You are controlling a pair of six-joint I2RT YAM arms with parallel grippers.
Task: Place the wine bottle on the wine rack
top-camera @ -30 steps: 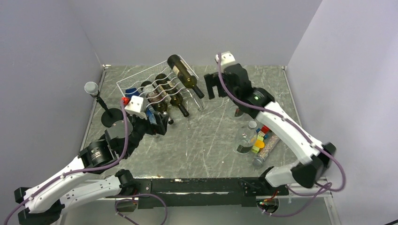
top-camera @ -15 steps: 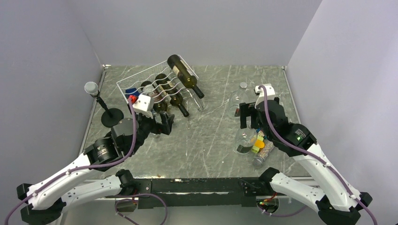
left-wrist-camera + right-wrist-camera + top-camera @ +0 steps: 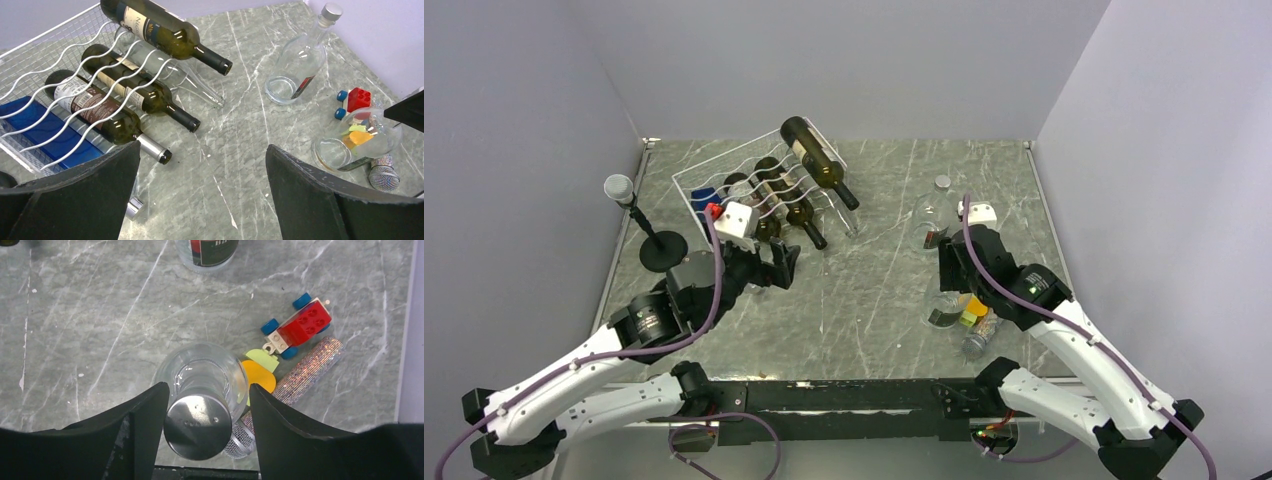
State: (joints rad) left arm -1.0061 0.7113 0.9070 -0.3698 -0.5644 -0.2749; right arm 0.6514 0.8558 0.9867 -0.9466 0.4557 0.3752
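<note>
Grey marbled table [image 3: 864, 290] carries everything. Nearest, the right gripper [image 3: 207, 390] has its fingers apart, one on each side of the silver cap [image 3: 197, 425] of a clear wine bottle [image 3: 210, 372]. This bottle stands upright, well apart from the wine rack [image 3: 50, 29]. The left gripper [image 3: 202, 147] hangs wide apart near the rack. Inside the rack lie three dark bottles [image 3: 132, 90], one glass bottle [image 3: 170, 75] and a blue box [image 3: 45, 132]. Pale walls [image 3: 844, 60] stand behind.
</note>
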